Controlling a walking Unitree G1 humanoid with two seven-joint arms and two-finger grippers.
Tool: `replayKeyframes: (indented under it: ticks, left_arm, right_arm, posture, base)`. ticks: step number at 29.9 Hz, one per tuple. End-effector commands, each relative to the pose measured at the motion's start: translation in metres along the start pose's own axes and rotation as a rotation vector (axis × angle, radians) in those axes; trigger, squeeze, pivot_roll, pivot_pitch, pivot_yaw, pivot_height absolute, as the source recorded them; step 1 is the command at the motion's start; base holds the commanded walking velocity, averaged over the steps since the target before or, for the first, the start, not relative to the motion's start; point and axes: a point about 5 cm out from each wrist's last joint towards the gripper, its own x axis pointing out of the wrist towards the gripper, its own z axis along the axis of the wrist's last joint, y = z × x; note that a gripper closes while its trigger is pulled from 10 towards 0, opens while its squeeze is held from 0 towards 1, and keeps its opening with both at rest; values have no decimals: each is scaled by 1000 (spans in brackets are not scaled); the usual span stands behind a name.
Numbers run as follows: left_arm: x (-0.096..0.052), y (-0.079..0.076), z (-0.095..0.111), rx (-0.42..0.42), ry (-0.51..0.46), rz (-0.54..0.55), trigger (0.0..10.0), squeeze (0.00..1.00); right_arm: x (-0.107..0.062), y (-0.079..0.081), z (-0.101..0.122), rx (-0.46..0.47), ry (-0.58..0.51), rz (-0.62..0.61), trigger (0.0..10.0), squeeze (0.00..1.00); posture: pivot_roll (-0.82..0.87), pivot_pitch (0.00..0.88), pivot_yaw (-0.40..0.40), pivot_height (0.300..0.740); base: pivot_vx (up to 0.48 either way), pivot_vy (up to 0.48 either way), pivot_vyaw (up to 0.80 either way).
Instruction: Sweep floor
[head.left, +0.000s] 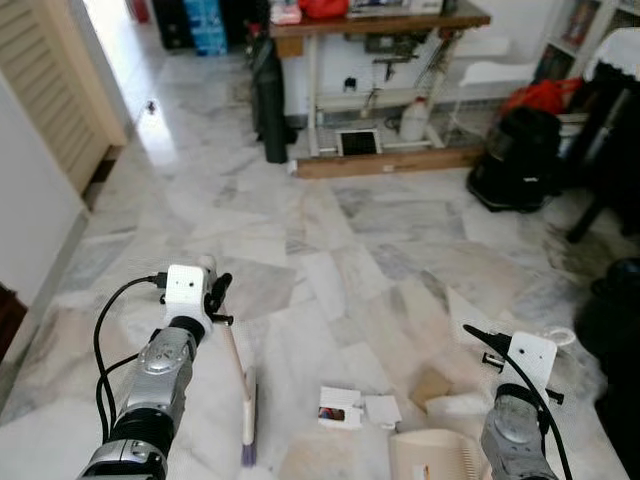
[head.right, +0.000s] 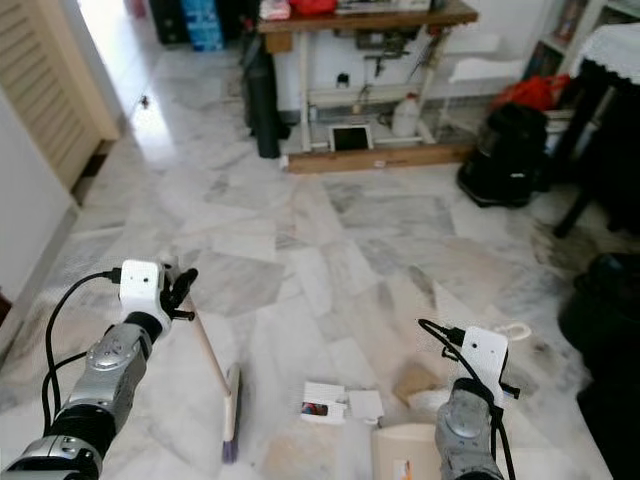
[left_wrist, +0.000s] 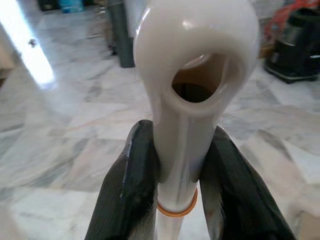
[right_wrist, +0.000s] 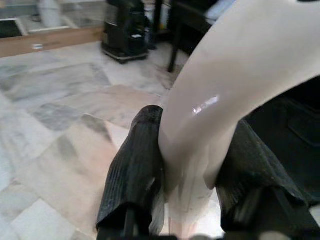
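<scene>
The left gripper (left_wrist: 175, 175) clamps the broom (head.left: 243, 395) handle, bristles on the marble floor (head.left: 350, 230) beside paper scraps (head.left: 355, 410), while the right gripper (right_wrist: 192, 170) clasps the half cut-off dustpan (head.left: 435, 455).

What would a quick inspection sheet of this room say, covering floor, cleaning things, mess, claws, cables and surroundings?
Surface: marble floor, glossy.
Job's things: brush, bristles on the floor; beige dustpan beside the litter.
Clutter: white paper scraps, brown cardboard bit.
Claws: left claw shut on the brush handle; right claw shut on the dustpan handle.
Cables: black cable looping along the left arm.
Surroundings: wooden table, black bag, louvred door.
</scene>
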Motion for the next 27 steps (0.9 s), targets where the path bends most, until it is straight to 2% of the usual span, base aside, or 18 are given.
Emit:
replayKeyframes:
  ticks: [1,19,21,27]
  left_arm:
    - [4,4,11,2,-51,7,10000,0]
    - [6,7,16,5,-72,22,10000,0]
    - [7,7,16,6,-74,28,10000,0]
    - [6,7,15,20,-74,31,10000,0]
  right_arm:
    - [-6,2,-13,-18,71,18,10000,0]
    - [-6,6,-13,-19,74,47,10000,0]
    - [-7,6,-13,-18,69,47,10000,0]
    - [-7,7,-11,-20,55,56,10000,0]
  posture:
    - [-56,0,40,740]
    - [-54,0,36,740]
    - [-55,0,36,740]
    - [-52,0,33,740]
  base:
    - [0,0,-800]
    - [0,0,-798]
    - [0,0,-587]
    - [0,-458,0]
